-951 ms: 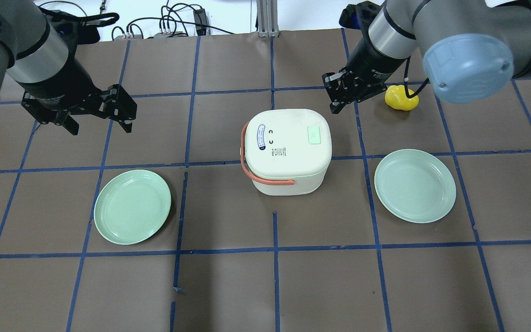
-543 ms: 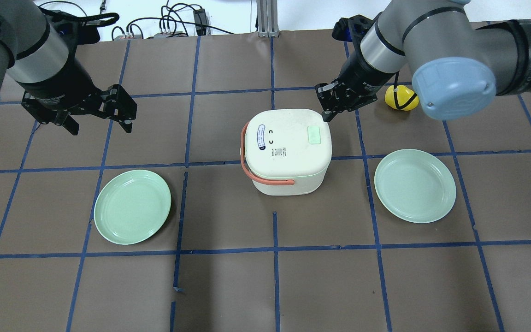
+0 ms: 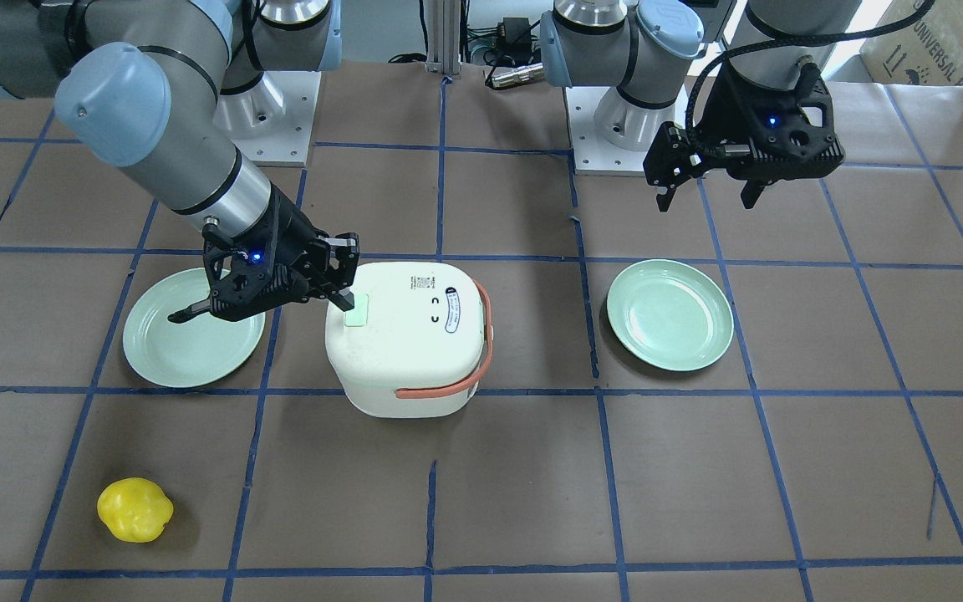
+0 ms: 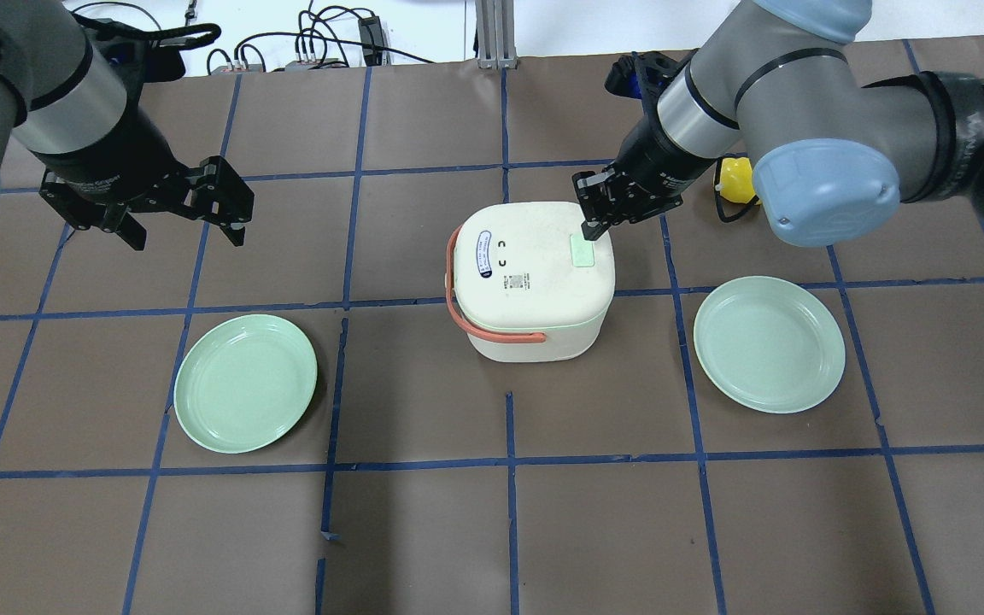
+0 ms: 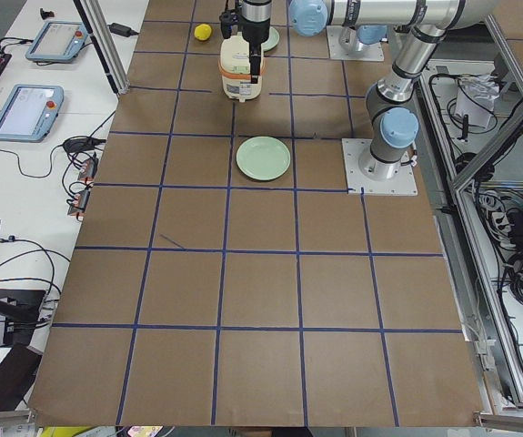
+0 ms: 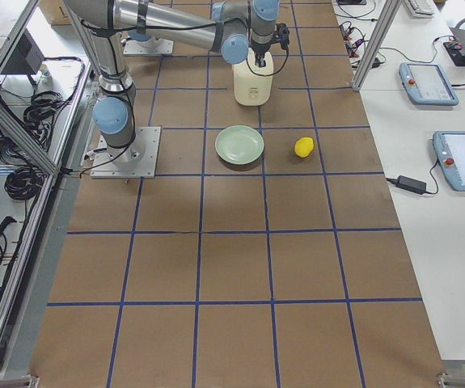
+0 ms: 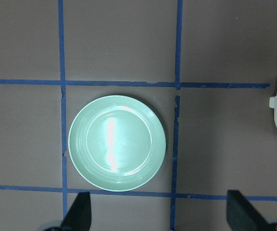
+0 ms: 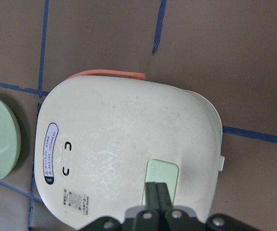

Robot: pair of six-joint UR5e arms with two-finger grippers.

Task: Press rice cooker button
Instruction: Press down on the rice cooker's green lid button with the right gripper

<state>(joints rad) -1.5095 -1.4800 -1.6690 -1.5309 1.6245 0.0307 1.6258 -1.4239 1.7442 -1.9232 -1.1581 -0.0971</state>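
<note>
At table centre, rice cooker sits upright. Right gripper, fingers pinched together, angles down onto lid button's far edge, apparently touching. Left gripper hangs spread wide, well apart.

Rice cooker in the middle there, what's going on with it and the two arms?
The right gripper, shut, has its fingertips at the edge of the pale green button on top of the white rice cooker; whether it is pressing yet I cannot tell. The left gripper hangs open above the table, near a green plate, holding nothing. A second green plate and a yellow object lie untouched.
</note>
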